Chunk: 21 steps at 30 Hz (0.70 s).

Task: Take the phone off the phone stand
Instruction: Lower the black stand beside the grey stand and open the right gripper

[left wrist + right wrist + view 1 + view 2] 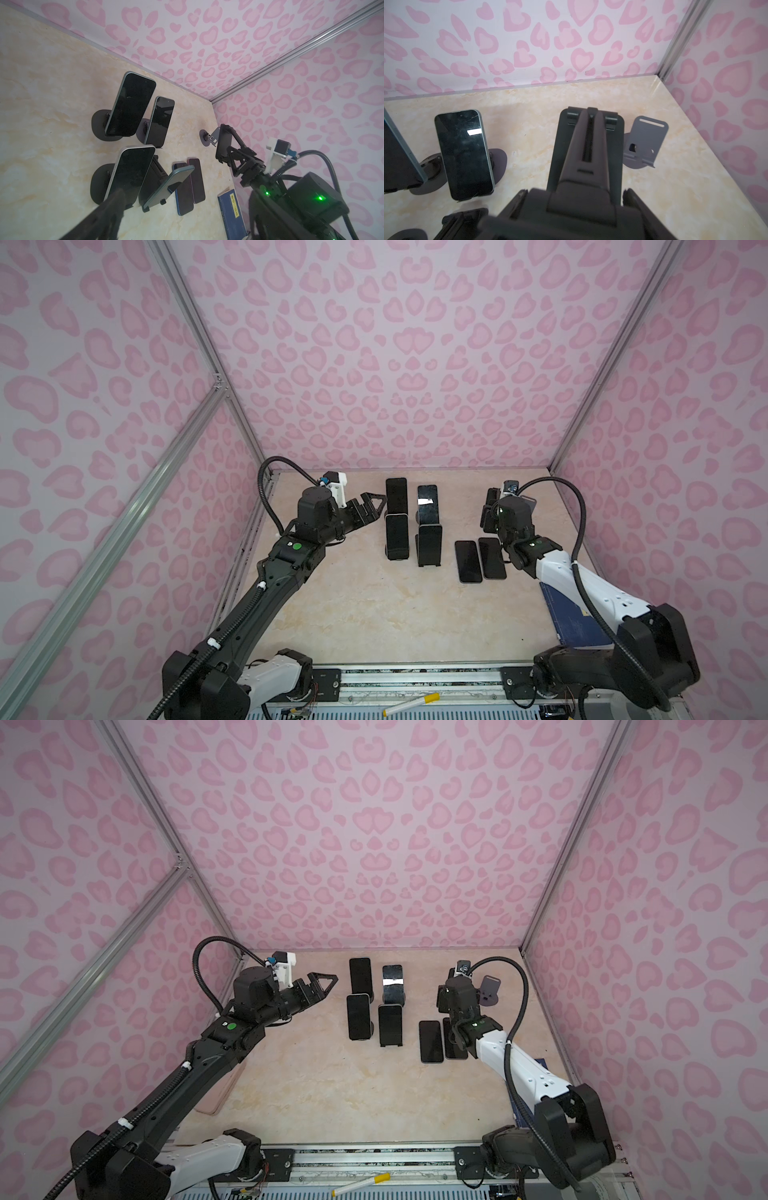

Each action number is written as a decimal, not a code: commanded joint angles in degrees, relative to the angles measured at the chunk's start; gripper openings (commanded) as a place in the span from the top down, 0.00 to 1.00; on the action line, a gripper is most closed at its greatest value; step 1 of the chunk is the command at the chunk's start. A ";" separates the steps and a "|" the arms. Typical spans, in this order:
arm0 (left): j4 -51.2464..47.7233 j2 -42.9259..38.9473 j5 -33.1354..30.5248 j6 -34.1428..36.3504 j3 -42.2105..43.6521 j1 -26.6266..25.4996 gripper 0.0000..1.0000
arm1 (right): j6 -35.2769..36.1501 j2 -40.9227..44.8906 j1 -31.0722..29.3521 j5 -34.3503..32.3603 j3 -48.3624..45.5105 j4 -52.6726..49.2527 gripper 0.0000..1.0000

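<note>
Phone removal looks partly done across the tabletop [374,614]. Left tool [376,506] hangs wide open and empty beside the four phones [397,537] propped on stands mid-tabletop. Right tool [225,139] is stopped partly open on a dark slab [560,145], phone or stand plate I cannot tell. Two phones [468,562] lie flat; one grey stand [648,135] is empty. Four seem left to lift.

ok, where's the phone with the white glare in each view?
In a top view: phone with the white glare, rear right of the four on stands.
In a top view: same place.
Left wrist: smaller of the two phones nearest the back wall.
Right wrist: the one whole phone, glare showing.
Landmark: rear right corner post, in all four.
</note>
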<state>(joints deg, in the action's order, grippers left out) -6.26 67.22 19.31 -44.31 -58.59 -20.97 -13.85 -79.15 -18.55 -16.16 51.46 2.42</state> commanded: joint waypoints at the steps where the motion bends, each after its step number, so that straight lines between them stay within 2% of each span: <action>1: 2.09 0.07 0.55 0.75 0.22 0.01 0.04 | 1.68 -6.28 2.15 5.13 3.98 4.77 0.34; 12: 1.94 0.78 0.38 1.34 0.00 0.05 0.04 | -2.52 -25.57 9.40 14.49 17.94 3.57 0.35; 21: 1.63 1.35 0.47 1.86 -0.30 0.14 0.04 | 0.84 -36.11 9.84 14.09 27.96 -4.21 0.35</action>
<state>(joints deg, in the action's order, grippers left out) -6.02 68.55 19.53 -43.38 -58.52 -20.99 -14.31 -113.25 -8.86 -1.76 77.69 0.93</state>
